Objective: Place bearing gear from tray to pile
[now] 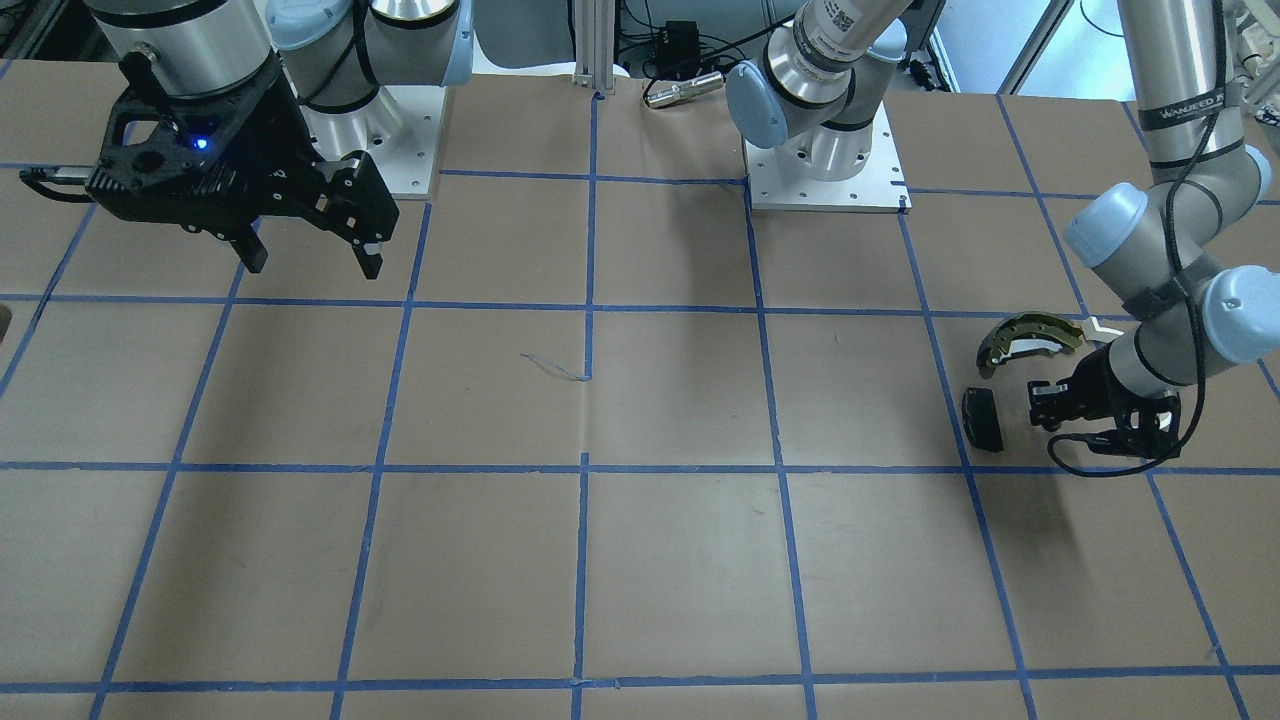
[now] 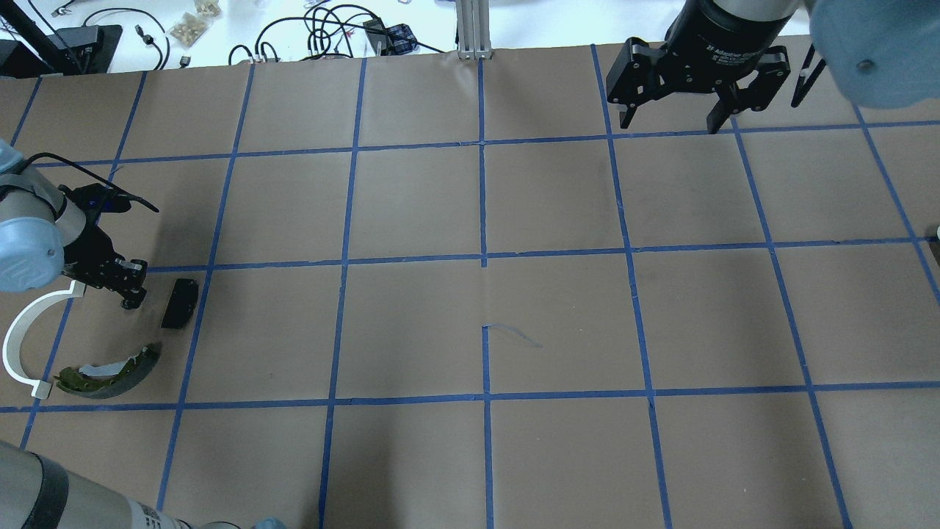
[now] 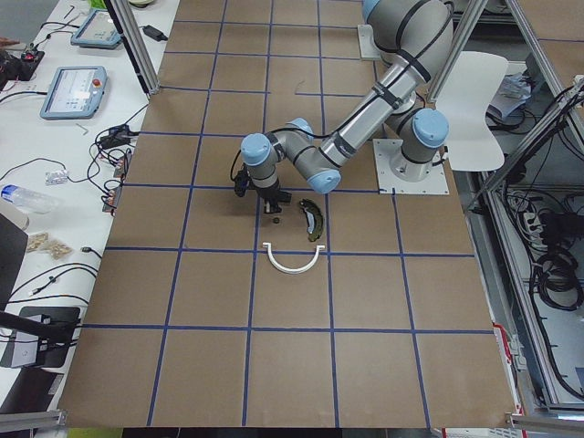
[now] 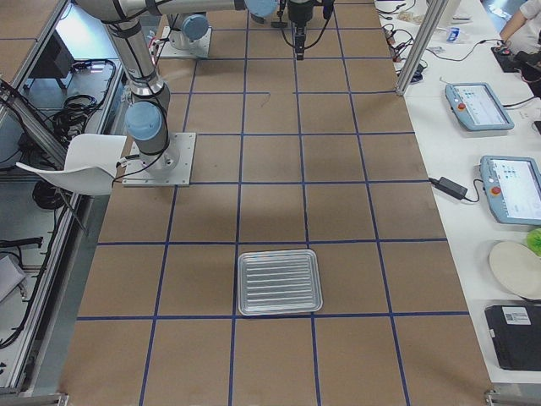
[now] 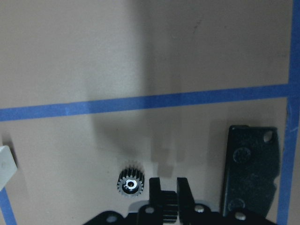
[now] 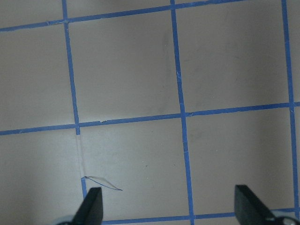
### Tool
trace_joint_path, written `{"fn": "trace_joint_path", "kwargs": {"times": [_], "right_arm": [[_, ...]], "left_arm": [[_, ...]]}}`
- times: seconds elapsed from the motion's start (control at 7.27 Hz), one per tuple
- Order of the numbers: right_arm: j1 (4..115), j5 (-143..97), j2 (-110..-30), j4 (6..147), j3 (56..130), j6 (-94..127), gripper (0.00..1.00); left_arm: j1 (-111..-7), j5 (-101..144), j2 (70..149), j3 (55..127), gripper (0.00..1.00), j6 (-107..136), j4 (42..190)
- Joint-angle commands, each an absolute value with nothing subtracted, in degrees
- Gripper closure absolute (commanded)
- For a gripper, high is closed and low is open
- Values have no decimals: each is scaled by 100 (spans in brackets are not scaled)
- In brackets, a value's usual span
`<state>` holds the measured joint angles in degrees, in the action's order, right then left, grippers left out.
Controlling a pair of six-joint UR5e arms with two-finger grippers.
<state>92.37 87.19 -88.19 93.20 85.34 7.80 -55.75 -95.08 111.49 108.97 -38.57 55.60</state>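
**Q:** What lies around the left hand (image 5: 171, 187)?

**A:** A brown paper counter (image 2: 411, 206) taped into blue squares. A ribbed silver metal tray (image 4: 279, 282) sits well away from the hand. Near the hand is the pile: a long white plastic arc (image 2: 9, 345), an olive-yellow curved brake shoe (image 2: 110, 375) and a small black rectangular pad (image 2: 180, 303).

**Q:** And the small black toothed bearing gear (image 5: 130, 183)?

**A:** It lies flat on the counter, bore upward, just beside the fingertips on the side away from the pad. The fingers are nearly together and most likely grip something small. The right hand (image 2: 670, 121), spread wide and holding nothing, is far off. A straight lift looks least likely to knock the gear.
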Motion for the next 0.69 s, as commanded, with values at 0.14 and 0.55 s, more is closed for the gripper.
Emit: {"fn": "trace_joint_path", "kwargs": {"times": [0.14,0.55], "right_arm": [[9237,8710,-8815,9325,8534,773,0],[9237,8710,-8815,9325,8534,782,0]], "left_arm": [[-5572,-9527,11153,10881,82,-3850,5572],[-5572,-9554,11153,10889,12,-3806,5572]]}}
